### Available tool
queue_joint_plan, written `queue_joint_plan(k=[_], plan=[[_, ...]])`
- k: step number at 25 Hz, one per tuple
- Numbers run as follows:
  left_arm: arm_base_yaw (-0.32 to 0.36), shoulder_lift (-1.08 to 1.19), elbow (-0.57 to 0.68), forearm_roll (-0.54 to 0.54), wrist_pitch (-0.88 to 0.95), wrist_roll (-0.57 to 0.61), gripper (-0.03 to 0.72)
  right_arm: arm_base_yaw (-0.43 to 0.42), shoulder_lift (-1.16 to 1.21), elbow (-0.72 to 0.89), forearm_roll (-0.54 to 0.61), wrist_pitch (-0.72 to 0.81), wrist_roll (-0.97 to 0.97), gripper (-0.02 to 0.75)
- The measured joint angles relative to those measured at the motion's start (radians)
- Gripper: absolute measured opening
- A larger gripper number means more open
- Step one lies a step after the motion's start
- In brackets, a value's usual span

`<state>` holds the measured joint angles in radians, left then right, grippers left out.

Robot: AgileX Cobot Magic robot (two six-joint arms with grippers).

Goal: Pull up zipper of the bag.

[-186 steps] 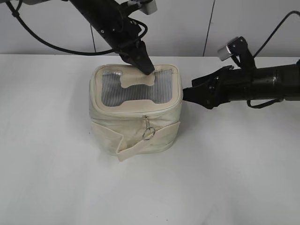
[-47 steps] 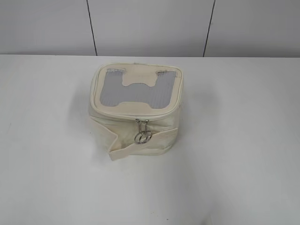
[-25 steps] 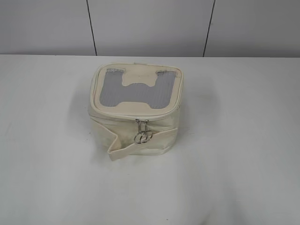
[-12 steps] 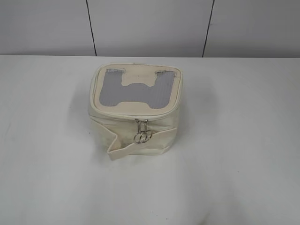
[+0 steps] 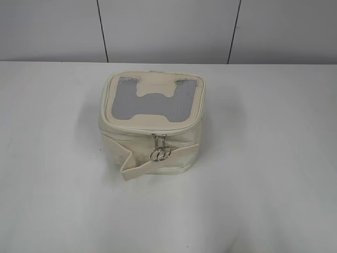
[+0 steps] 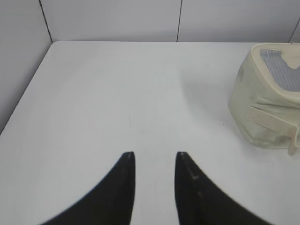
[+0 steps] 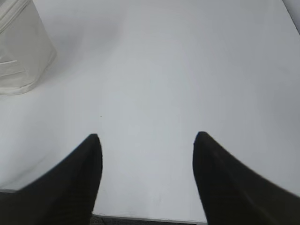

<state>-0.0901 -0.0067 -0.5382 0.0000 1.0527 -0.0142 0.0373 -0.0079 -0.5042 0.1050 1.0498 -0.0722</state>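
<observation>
Two grippers, both parted and holding nothing. Left gripper (image 6: 155,156): black fingers narrowly apart, tips over bare table (image 6: 117,93), well clear of the bag (image 6: 267,96), which sits off to the right edge of the left wrist view. Right gripper (image 7: 146,137): fingers spread wide, tips above the table (image 7: 187,70) near its front edge; bag (image 7: 21,51) cut off in the upper left corner of the right wrist view, well apart from the fingers.

Neither arm shows in the exterior view. Bag (image 5: 152,124) stands upright near mid-table, cream, boxy, grey mesh lid with a bone-shaped patch (image 5: 154,99). Zipper (image 5: 158,128) runs round the lid rim and looks closed along the near side; two silver sliders (image 5: 159,139) sit side by side at the front centre, touching, ring pulls (image 5: 160,154) hanging down against the front wall. Strap band (image 5: 142,162) wraps the body, its loose end jutting out at the lower left front.

Surface: plain white tabletop (image 5: 263,174), matte, soft shadow round the bag. Behind: pale grey wall (image 5: 168,29) in panels, dark vertical seams (image 5: 101,29). Left wrist view shows the wall also meeting the table's left edge.
</observation>
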Motion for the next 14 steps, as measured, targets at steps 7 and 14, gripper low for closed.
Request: queue_joint_plan(k=[7,14], plan=[[0.0,0.0,0.0,0.0,-0.001,0.0,0.232,-0.005,0.0,0.0,0.004,0.0,0.001,0.482],[0.0,0.0,0.0,0.007,-0.001,0.0,0.232,-0.005,0.0,0.0,0.004,0.0,0.002,0.482]])
